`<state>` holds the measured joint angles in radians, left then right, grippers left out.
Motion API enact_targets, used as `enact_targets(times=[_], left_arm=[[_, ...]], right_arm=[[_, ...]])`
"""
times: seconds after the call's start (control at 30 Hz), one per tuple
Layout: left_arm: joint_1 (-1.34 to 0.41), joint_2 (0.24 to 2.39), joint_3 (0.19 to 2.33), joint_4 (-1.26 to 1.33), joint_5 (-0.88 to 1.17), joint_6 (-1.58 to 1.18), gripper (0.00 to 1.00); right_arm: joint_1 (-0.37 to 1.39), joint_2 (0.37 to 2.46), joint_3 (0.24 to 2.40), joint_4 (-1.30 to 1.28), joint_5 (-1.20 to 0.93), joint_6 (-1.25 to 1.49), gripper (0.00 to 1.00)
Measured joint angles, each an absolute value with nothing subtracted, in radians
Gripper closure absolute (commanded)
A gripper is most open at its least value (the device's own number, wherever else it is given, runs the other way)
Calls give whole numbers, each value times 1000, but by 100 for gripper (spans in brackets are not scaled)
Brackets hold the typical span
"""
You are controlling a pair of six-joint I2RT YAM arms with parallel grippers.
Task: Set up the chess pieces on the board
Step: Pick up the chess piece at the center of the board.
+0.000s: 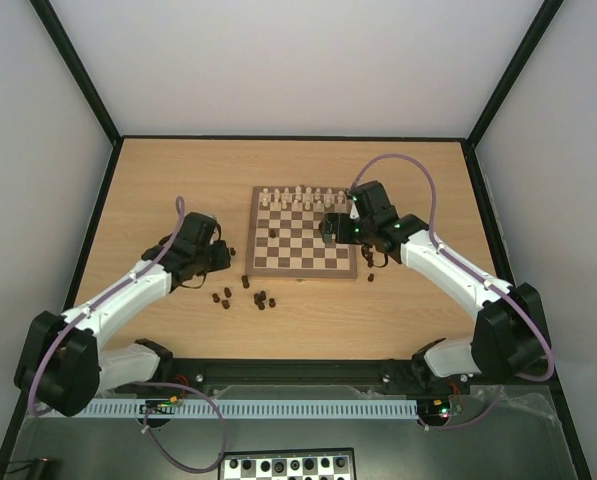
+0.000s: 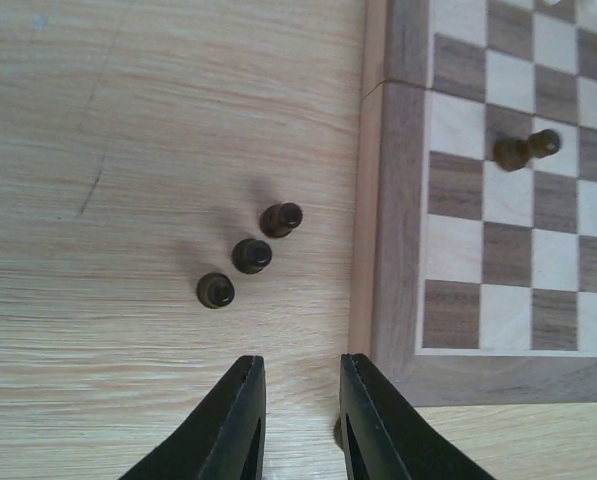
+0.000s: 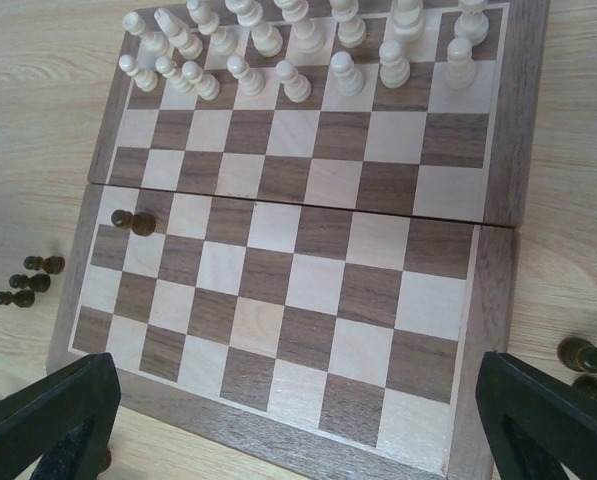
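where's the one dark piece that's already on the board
Right wrist view: the dark piece sits in the board's second column from the left edge, just this side of the centre fold, with three other dark pieces on the table beyond that edge.

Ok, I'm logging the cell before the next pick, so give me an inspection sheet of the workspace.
Surface: light wooden table.
Job's things: chessboard centred; one dark chess piece on it, three dark pawns beside its left edge, more loose on the table.
Clutter: pale chessmen on the far two rows; black-and-white board on the near side of the arm bases.
Grippers: left gripper low over the table, jaws nearly together, hold unclear; right gripper open above the chessboard.
Cables: purple cables loop along both arms, off the pieces.
Surroundings: white walls, black frame.
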<state>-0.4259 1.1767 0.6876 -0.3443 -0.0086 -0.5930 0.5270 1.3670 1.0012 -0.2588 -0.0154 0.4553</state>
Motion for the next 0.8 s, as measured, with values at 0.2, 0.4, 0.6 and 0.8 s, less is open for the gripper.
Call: enact_targets(times=[0.2, 0.4, 0.6, 0.8], left_arm=[[-434, 1261, 684, -350, -51, -599, 62], [-434, 1332, 684, -340, -93, -607, 77], [-434, 1413, 684, -315, -107, -611, 77], [-434, 1441, 687, -296, -117, -612, 66]], right_arm=[[531, 1367, 990, -257, -23, 455, 2], [531, 1372, 987, -256, -27, 455, 2], [531, 1377, 985, -256, -36, 455, 2], [531, 1378, 984, -254, -39, 455, 2]])
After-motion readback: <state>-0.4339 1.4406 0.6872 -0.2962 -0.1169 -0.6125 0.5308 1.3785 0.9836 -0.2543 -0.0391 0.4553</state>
